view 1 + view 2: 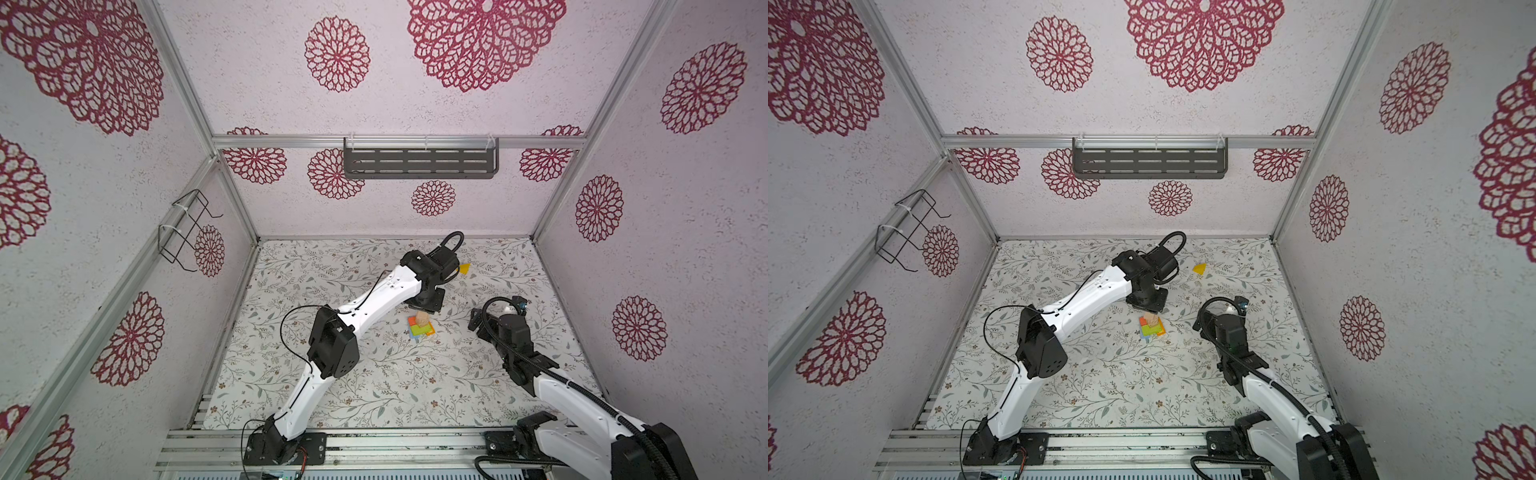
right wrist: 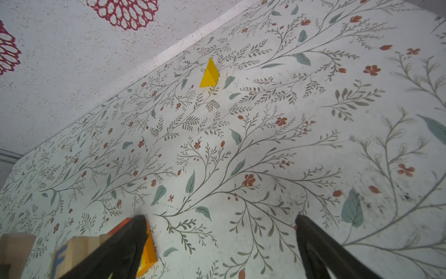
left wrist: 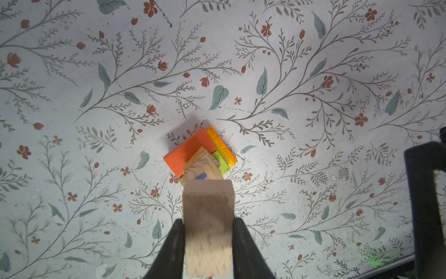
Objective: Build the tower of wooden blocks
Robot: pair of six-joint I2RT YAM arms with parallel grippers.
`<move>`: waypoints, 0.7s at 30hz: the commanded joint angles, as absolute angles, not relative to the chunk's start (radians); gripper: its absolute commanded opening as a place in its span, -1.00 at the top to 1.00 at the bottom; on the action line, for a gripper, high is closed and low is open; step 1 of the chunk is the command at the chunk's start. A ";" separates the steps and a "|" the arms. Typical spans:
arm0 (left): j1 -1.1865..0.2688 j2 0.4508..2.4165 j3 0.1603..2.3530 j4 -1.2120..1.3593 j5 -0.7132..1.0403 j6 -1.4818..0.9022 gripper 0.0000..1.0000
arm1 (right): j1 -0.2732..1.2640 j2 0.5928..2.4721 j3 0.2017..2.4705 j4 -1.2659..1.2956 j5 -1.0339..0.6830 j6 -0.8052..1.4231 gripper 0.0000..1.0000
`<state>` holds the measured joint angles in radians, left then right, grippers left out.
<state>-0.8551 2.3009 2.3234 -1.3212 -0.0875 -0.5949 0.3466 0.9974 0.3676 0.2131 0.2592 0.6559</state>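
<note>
Left gripper [image 3: 208, 221] clamped on a plain tan block [image 3: 207, 200], poised over the far edge of the wood block tower [image 3: 200, 154]. How high the block hangs above the stack cannot be told. The tower stands near the middle of the floral table [image 3: 96, 72], with the right gripper [image 2: 220, 217] to its right, jaws apart and empty.

Placement, as judged: the held block should be brought toward the near side until it is centred over the lettered cube [image 3: 202, 166]. Its faces should be squared to that cube, and it should then be lowered straight down. The jaws should part only once the block rests flat, and should then lift away vertically, since a sideways brush would likely topple the stack.

Appearance: flat painted pieces in red-orange, orange and lime green lie stacked but fanned out, their corners not aligned. The natural-wood cube on top bears a blue letter and sits turned relative to them. A yellow wedge [image 2: 209, 75] lies well apart, toward the far edge.
</note>
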 commanded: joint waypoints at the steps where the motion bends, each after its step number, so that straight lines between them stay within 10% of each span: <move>1: -0.845 2.326 2.324 -1.310 -0.092 -0.594 0.41 | 0.342 0.999 0.382 0.245 0.262 0.665 -0.98; 21: -0.834 2.342 2.326 -1.304 -0.081 -0.591 0.41 | 0.341 1.000 0.383 0.248 0.250 0.665 -0.98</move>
<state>-0.8455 2.3253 2.3234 -1.3205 -0.0834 -0.5941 0.3466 1.0000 0.3676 0.2131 0.2573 0.6559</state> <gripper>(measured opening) 0.303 0.989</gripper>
